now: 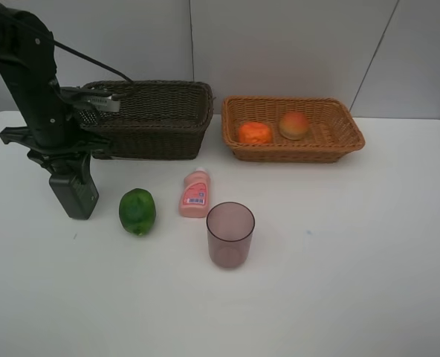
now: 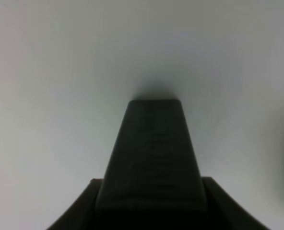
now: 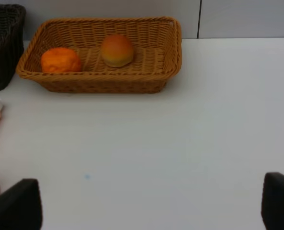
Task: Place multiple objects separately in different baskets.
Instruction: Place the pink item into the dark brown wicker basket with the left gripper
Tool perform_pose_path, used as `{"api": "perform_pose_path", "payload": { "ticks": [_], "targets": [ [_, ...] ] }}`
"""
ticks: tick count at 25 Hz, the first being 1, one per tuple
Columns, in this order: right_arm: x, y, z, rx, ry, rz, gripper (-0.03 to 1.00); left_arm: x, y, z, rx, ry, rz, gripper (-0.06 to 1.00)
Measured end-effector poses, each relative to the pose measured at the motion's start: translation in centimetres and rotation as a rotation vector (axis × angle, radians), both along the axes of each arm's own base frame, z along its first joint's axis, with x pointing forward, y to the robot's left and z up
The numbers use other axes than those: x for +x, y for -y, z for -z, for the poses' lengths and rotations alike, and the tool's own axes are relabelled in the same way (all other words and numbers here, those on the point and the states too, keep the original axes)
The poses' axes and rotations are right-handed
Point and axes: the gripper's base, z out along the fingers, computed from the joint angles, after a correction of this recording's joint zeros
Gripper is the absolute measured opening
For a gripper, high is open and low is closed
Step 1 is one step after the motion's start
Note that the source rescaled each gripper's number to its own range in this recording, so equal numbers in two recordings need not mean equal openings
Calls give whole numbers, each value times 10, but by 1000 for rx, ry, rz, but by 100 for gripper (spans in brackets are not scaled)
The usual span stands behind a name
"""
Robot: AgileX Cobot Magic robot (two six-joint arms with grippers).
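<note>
While L jaws hang beside green fruit point(image 1: 137, 211): shut on a dark object.
R jaws: apart, empty.
Next: lift object, to dark basket, let go.

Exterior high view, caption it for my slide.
The tangerine and peach lie in the tan basket; green fruit, pink bottle and cup sit on the white table.

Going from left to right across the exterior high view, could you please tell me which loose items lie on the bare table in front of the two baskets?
green round fruit → small pink bottle → translucent purplish cup
</note>
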Motion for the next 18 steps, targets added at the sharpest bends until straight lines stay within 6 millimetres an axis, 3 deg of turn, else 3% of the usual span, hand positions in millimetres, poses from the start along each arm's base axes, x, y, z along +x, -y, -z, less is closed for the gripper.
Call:
{"api": "perform_pose_path", "payload": {
  "ticks": [3,8,12,18],
  "targets": [
    [0,0,0,1,0,0,97,7,1,-24,-2,19,-28,49],
    [0,0,0,1,0,0,97,21,4,-84,-14,95,-79,49],
    [0,0,0,1,0,0,97,31,14,-119,-29,177,-69,49],
    [0,0,0,1,0,0,97,45,26,-151,-53,362,-29,49]
  ]
}}
